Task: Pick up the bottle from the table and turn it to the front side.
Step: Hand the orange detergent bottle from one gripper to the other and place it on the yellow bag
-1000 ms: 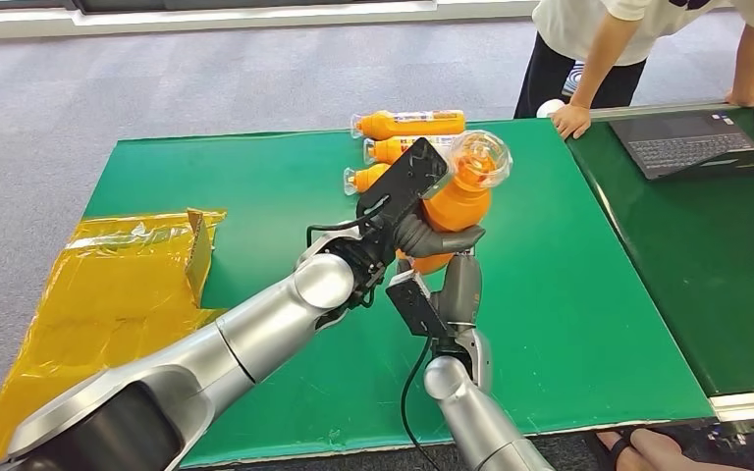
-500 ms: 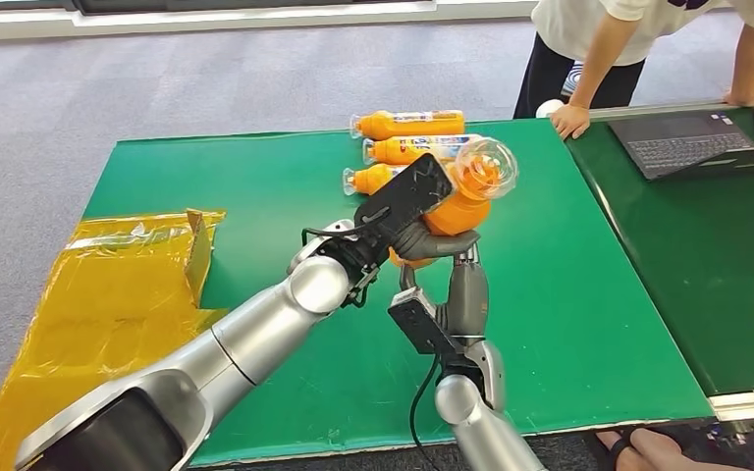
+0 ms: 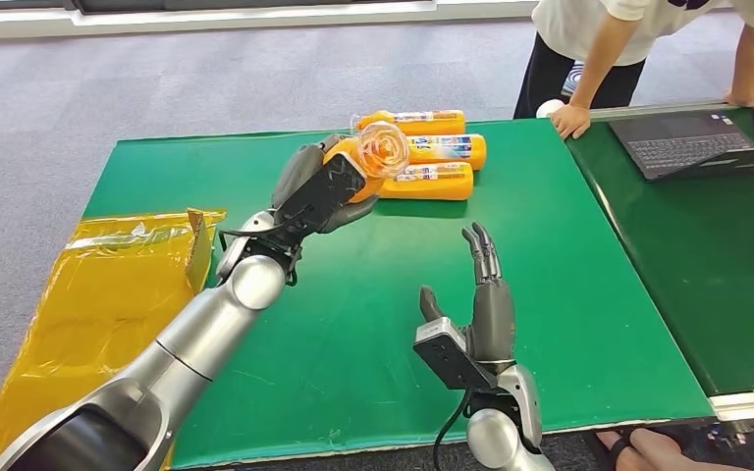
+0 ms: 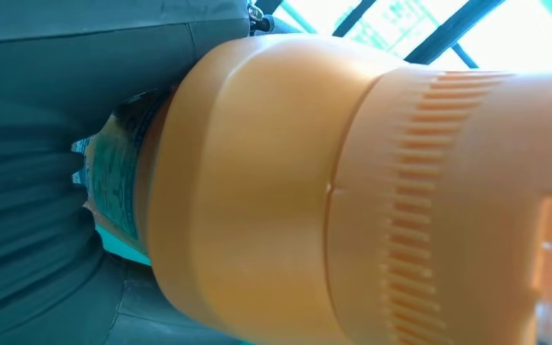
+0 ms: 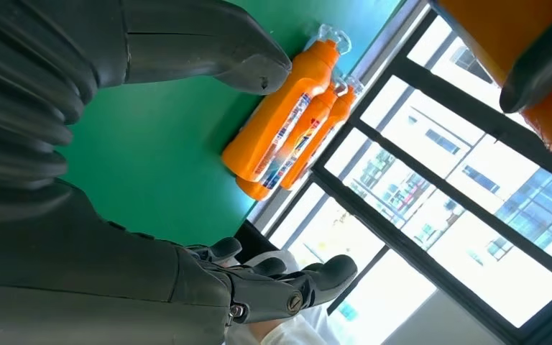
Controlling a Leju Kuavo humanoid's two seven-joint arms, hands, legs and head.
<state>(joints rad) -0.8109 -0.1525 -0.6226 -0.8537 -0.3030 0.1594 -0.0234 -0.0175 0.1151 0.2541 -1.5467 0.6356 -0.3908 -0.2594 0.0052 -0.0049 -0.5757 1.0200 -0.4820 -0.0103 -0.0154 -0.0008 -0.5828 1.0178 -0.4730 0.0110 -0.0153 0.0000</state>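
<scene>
Above the green table [image 3: 255,412], the left hand [image 3: 316,192] gripped the orange bottle [image 3: 368,162].
Its long axis pointed away from the wrist, clear cap end farthest and tipped up toward the head camera; smooth plastic, ribbed shoulder, glossy label. Three more bottles [image 3: 432,167] lay just beyond. The right hand [image 3: 486,314] stood well apart, fingers straight, empty.

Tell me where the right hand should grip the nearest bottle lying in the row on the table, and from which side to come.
Grip the nearest bottle around the middle of its labelled body, coming down from above. It lies on its side, cap toward the robot's left, and its far side seems to touch the next bottle, so only the top and near side are free. The open right hand looks best placed for this.
</scene>
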